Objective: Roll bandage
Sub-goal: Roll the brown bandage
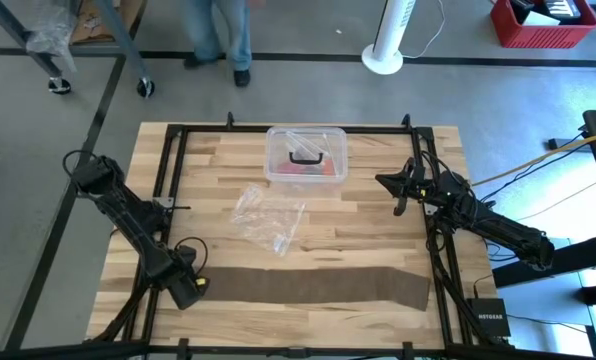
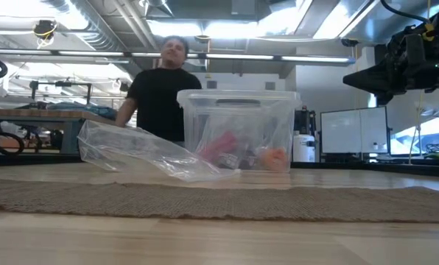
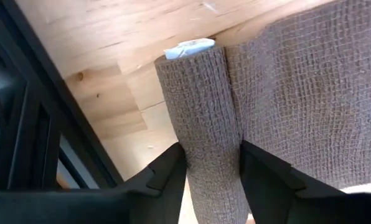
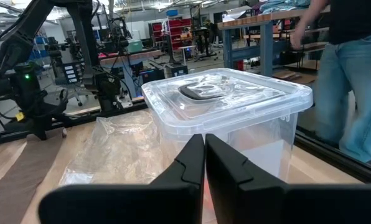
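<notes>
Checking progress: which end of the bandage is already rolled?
The bandage's end at the left tool, whose fingers clamp a tight rolled cylinder. The opposite end lies flat.

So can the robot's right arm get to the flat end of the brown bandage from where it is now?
Probably yes. The right gripper, shut, hovers beside the clear box, and the bare table between it and the bandage looks free. The plastic bag lies off to the side.

Clear box (image 1: 306,155), plastic bag (image 1: 266,218), person (image 2: 163,92)
</notes>
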